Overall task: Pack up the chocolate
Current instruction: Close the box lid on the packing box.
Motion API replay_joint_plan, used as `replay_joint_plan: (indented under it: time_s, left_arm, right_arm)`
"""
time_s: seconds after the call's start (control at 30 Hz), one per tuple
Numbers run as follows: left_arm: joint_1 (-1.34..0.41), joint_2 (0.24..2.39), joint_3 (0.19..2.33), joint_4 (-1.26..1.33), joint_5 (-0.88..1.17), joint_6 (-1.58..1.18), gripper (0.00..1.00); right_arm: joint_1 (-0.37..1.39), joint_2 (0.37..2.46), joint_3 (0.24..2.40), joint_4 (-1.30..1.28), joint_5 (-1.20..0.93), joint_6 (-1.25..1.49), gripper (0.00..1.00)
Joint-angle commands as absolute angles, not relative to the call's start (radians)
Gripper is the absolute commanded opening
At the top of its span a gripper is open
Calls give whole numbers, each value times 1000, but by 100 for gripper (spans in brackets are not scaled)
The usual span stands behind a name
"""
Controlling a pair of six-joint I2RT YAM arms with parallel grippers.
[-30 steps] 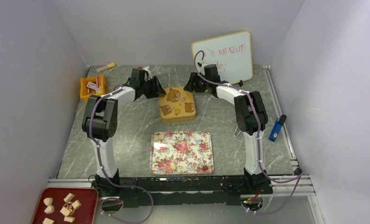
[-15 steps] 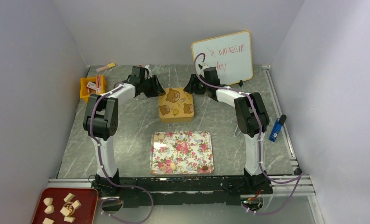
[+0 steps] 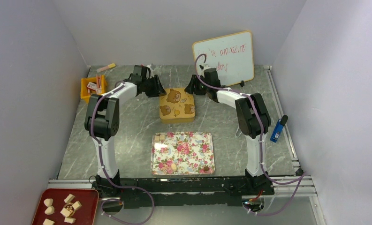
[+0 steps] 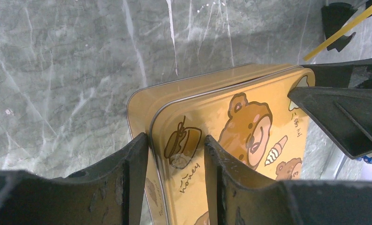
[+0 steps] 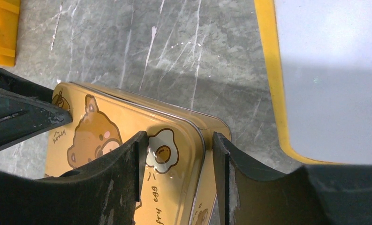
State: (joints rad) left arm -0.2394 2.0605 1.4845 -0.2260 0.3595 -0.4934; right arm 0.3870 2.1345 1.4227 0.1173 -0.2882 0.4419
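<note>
Enclosing marbled grey table [image 3: 132, 126], pale walls [image 3: 141, 28]

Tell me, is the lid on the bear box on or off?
On. The bear lid covers the yellow box in every view; nothing inside shows. The left gripper and right gripper straddle its corners.

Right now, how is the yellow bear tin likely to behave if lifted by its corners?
Probably stiff: the bear tin looks like sheet metal. Its glossy lid may slip where the left gripper and right gripper straddle the far corners. A seam shows between lid and base, so the lid might lift alone.
</note>
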Motion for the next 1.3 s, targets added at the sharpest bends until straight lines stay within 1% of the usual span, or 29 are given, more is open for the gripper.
replay_joint_plan:
  time_s: [0.0,0.67,1.1,1.27]
  left_arm:
    - [-305,2182,1445,-407,236,-416,5]
    - [-340,2228,1440,-478,151,-424,5]
    - [-356,2240,1416,-484,150,-422,5]
    - [-356,2251,1436,-497,150,-411,5]
  right_arm:
    - [494,2264,1351,-320,-309,395,0]
    - [499,2293,1288,-291,-357,422,0]
    - [499,2269,1204,-258,-384,444,0]
    - [499,2273,1222,-269,-379,442,0]
